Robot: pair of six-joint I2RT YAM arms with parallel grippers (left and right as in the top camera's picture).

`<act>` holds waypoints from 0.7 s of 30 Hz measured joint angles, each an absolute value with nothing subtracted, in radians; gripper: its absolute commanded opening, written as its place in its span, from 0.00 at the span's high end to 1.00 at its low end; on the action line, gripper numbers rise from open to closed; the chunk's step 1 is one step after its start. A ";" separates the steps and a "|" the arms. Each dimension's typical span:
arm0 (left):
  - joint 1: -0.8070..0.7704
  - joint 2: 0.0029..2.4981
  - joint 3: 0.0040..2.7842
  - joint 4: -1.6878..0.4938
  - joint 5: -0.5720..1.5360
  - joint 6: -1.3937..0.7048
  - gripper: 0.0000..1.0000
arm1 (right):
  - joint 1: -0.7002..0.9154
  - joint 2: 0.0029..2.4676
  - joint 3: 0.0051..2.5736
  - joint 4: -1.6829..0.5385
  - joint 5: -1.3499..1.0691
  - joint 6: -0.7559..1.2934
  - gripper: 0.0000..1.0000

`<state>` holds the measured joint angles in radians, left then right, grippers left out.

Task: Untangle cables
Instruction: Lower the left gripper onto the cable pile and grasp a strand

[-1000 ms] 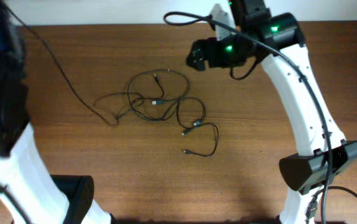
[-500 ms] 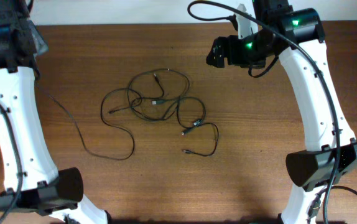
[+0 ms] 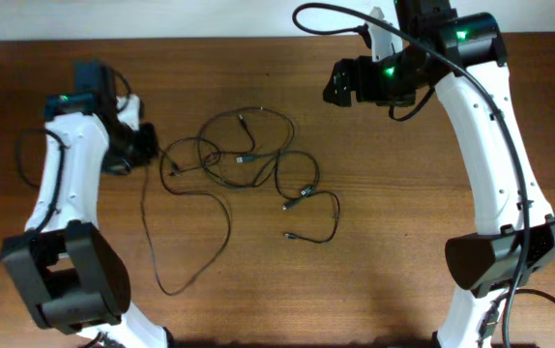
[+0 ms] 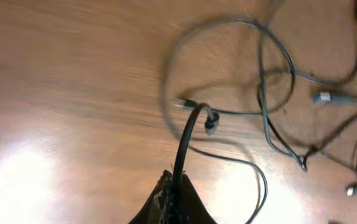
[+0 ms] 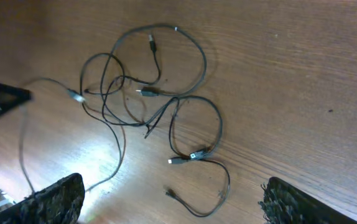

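Barely started: left gripper (image 3: 150, 148) clamped on one strand of the cables (image 3: 248, 159), right gripper (image 3: 335, 85) wide open and empty, central knot on the worktop (image 3: 403, 242) not yet undone.

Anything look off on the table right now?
Nothing damaged. The cables are knotted mid-table, and one long strand trails from the shut left tool in a loop toward the near edge.

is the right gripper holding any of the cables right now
No, the right gripper hangs wide open over the table, and the cables lie loose on it with nothing between its jaws.
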<state>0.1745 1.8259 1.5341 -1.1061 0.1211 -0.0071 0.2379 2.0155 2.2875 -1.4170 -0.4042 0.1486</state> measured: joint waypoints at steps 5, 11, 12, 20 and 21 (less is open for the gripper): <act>0.120 1.827 1.288 -0.778 0.197 0.085 0.76 | 0.238 2.016 2.288 -1.422 -0.392 0.148 0.07; 0.072 1.827 1.242 -0.653 0.176 0.207 0.58 | 0.238 2.016 2.288 -1.435 -0.389 0.146 0.07; 0.067 1.827 1.242 -0.645 0.172 0.227 0.56 | 0.238 2.016 2.288 -1.436 -0.389 0.146 0.07; 0.034 1.864 1.242 -0.576 0.157 0.334 0.52 | 0.238 2.016 2.288 -1.439 -0.389 0.146 0.07; 0.031 1.889 1.242 -0.580 0.156 0.366 0.51 | 0.238 2.016 2.288 -1.443 -0.389 0.146 0.07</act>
